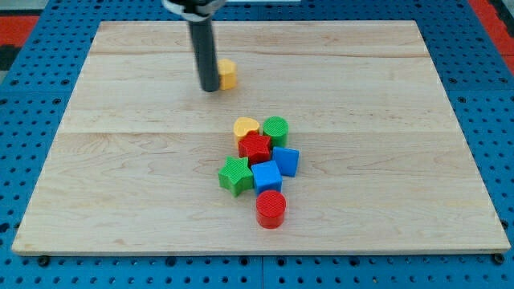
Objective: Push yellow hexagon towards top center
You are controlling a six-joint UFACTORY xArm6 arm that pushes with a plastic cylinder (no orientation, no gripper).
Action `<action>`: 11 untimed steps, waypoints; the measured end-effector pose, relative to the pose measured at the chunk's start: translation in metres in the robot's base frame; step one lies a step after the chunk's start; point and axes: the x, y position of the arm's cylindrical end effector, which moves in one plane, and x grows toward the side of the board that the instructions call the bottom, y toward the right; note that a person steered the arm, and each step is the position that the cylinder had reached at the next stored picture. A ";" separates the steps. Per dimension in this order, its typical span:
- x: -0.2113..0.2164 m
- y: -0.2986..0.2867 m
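The yellow hexagon (pixel 228 74) lies on the wooden board (pixel 120 160) in the upper part, a little left of centre. My tip (pixel 210 89) rests on the board right against the hexagon's left side; the dark rod hides the block's left edge.
A cluster sits at the board's middle: a yellow heart (pixel 246 128), a green cylinder (pixel 275 128), a red star (pixel 256 148), a blue block (pixel 286 160), a blue cube (pixel 266 176), a green star (pixel 235 176) and a red cylinder (pixel 271 209).
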 end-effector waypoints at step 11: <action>-0.073 -0.009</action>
